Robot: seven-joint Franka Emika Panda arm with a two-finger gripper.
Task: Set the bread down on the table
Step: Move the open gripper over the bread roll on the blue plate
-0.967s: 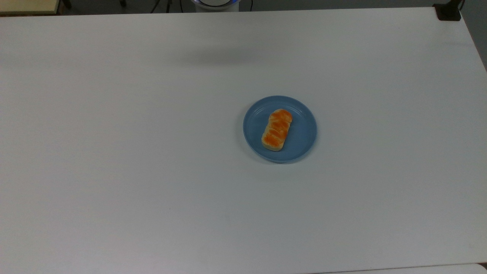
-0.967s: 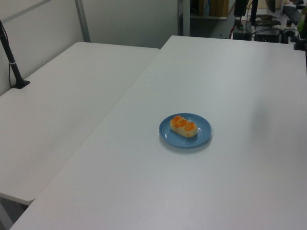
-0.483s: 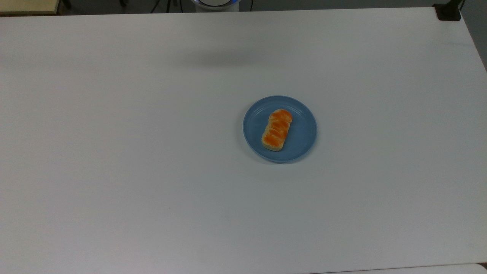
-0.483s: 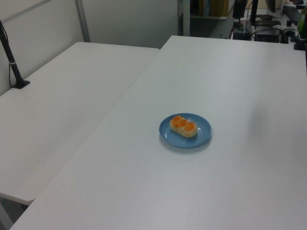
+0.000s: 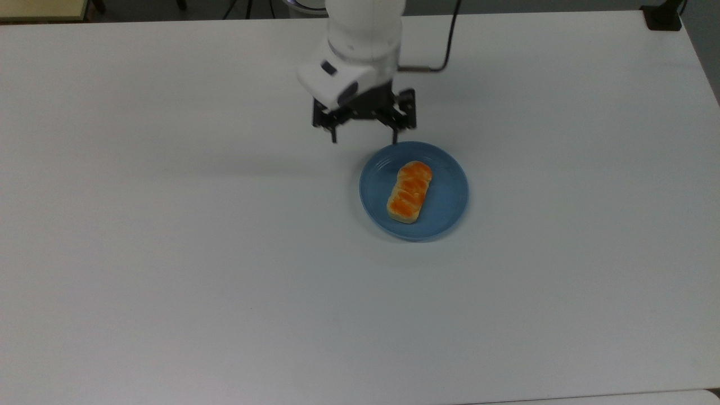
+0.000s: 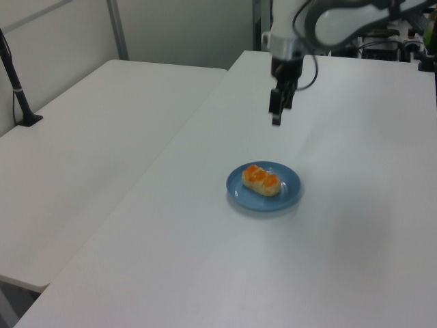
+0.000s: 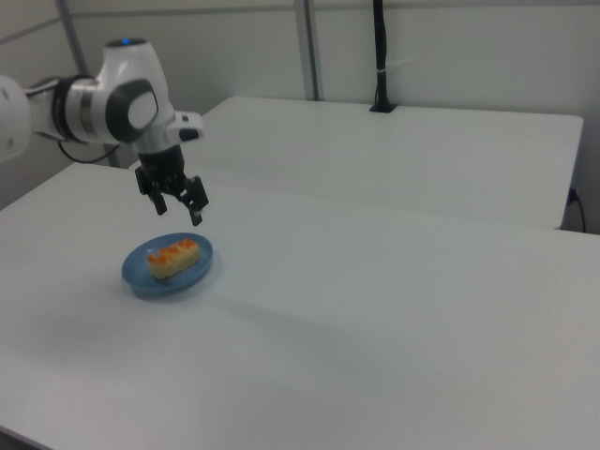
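Arrived since earlier: hand (image 5: 364, 138) spread wide, empty, above table (image 5: 169, 253).

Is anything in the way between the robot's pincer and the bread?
Nothing visible. The open pincer hangs in the air above the blue plate's far rim, and the bread lies uncovered on it.

Robot lab workspace
Plain white table (image 5: 169, 253) under the gripper (image 5: 364, 135), a second white table (image 7: 422, 150) and grey partition panels (image 6: 184, 27) beyond it.
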